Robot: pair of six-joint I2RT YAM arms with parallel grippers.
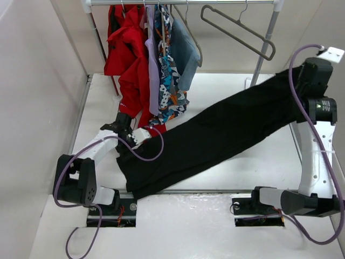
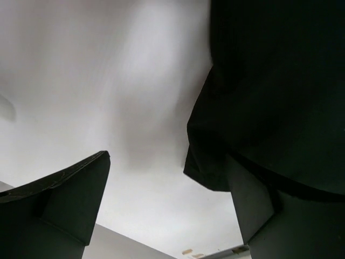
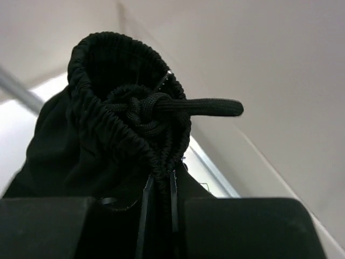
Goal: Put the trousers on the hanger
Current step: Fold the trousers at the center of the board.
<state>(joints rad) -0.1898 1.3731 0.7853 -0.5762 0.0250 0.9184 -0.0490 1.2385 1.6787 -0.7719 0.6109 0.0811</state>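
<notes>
The black trousers (image 1: 215, 135) stretch in a long band from the upper right down to the table's front left. My right gripper (image 1: 303, 81) is raised at the right and shut on their gathered waistband and knotted drawstring (image 3: 151, 113); in the right wrist view the gripper (image 3: 159, 189) has its fingers pinched on the fabric. My left gripper (image 1: 119, 125) is open beside the trousers' lower end. In the left wrist view the left gripper (image 2: 170, 162) holds nothing, and the fabric edge (image 2: 259, 108) lies over its right finger. The grey-beige hanger (image 1: 237, 29) hangs tilted on the rail, apart from the trousers.
Red (image 1: 126, 48), lilac (image 1: 152, 65), patterned (image 1: 170, 75) and blue-grey (image 1: 186, 48) clothes hang on the rail at the back left. The rail's right post (image 1: 264, 48) stands behind the trousers. White walls close in both sides.
</notes>
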